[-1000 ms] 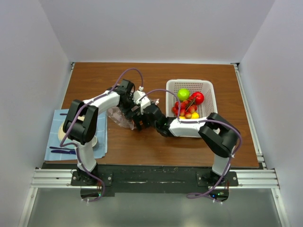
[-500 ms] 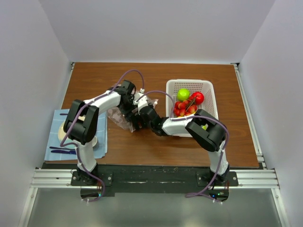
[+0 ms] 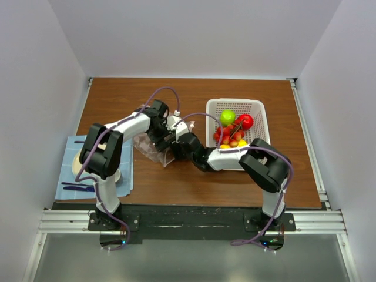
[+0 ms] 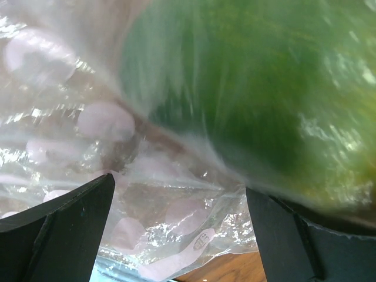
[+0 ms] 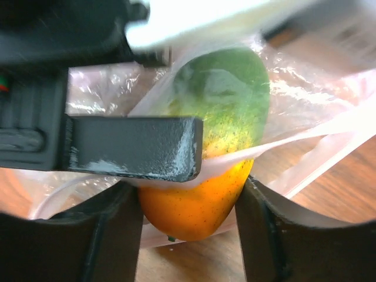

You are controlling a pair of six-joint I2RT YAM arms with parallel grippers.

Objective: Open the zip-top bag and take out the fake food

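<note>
The zip-top bag (image 3: 150,150) lies crinkled on the wooden table, left of centre. My left gripper (image 3: 161,140) is wide open at its plastic; in the left wrist view the bag (image 4: 176,223) spans between the fingers (image 4: 59,235). A green-to-orange mango (image 5: 200,200) sticks halfway out of the bag's mouth (image 5: 305,88). My right gripper (image 5: 188,194) is shut on its orange end, right beside the left gripper (image 3: 175,144). A left finger (image 5: 129,147) presses the bag's lip over the mango. The mango fills the upper right of the left wrist view (image 4: 247,88).
A white mesh basket (image 3: 258,106) right of centre holds a green apple (image 3: 227,117), a red apple (image 3: 245,121) and red grapes (image 3: 228,134). A blue cloth (image 3: 70,176) with a beige plate (image 3: 76,161) lies at the near left edge.
My right gripper has stayed up against the left gripper and the bag. The bag's near corner has shifted a little to the right. The left arm has barely moved.
</note>
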